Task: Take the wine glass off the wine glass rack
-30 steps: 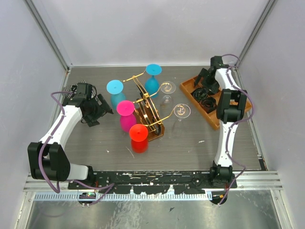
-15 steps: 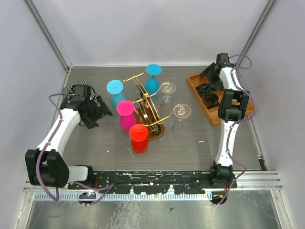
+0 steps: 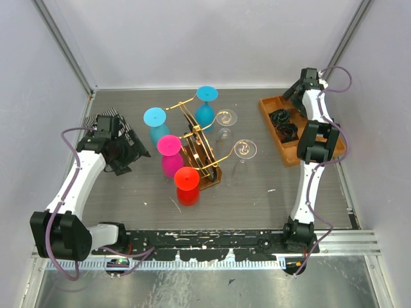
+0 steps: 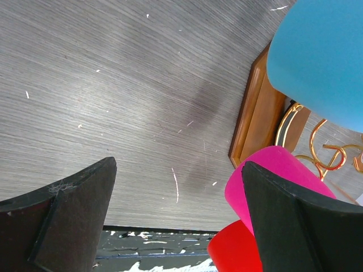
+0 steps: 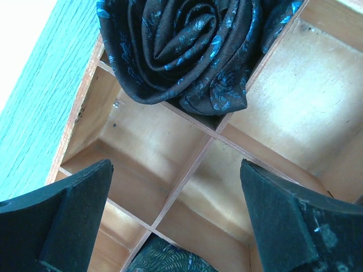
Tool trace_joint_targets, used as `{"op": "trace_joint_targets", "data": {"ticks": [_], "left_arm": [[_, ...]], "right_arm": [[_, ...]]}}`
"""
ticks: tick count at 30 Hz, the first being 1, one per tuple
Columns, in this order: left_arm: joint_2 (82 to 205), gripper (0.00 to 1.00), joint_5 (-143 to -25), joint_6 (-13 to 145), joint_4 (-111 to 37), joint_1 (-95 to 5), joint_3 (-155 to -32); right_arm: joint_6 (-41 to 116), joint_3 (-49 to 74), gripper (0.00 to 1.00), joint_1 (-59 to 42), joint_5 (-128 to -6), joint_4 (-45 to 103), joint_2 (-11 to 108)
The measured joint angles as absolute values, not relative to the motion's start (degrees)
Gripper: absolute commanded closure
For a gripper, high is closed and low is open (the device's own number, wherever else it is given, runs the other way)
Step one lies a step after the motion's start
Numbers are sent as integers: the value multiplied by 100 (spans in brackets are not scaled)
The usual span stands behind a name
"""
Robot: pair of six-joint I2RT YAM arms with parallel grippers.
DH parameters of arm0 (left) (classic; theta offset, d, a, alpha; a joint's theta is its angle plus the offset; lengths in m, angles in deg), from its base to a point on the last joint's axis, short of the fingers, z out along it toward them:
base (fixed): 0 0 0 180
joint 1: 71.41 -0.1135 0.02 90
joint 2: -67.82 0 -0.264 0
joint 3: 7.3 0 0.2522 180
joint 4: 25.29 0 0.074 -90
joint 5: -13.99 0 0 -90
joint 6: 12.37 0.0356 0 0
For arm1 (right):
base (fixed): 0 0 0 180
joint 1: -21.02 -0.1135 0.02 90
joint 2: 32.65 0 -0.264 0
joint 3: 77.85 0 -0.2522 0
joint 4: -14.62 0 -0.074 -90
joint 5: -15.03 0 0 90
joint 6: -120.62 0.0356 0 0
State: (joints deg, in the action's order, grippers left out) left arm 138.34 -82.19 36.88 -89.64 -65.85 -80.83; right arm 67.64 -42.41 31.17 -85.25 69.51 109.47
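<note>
The wine glass rack [image 3: 204, 156], gold wire on a brown wooden base, stands mid-table with several wine glasses hung upside down on it. They are light blue [image 3: 154, 120], teal [image 3: 205, 106], pink [image 3: 170, 154], red [image 3: 187, 185] and two clear ones [image 3: 225, 120] [image 3: 244, 150]. My left gripper [image 3: 128, 153] is open, left of the rack and apart from it. In the left wrist view it [image 4: 178, 165] frames bare table, with the pink glass [image 4: 266, 181], red glass [image 4: 229, 252] and rack base [image 4: 258, 119] beside its right finger. My right gripper [image 3: 299, 90] is open and empty over the tray.
An orange compartmented tray [image 3: 334, 138] lies at the back right with dark rolled cloths in it. The right wrist view shows its wooden dividers [image 5: 195, 164], a rolled dark blue cloth [image 5: 187, 51] and a green patterned one [image 5: 164, 258]. Walls enclose the table.
The right arm swung back and to the right, and the orange tray now lies further right and turned. The left gripper barely moved. The glasses have not moved.
</note>
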Motion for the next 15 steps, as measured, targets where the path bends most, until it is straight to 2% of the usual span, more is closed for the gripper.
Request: {"op": "trace_joint_targets", "data": {"ticks": [15], "left_arm": [[13714, 0, -8216, 3693, -9040, -6585, -7991]], "right_arm": [[6191, -4243, 0, 3229, -8912, 6649, 10947]]}}
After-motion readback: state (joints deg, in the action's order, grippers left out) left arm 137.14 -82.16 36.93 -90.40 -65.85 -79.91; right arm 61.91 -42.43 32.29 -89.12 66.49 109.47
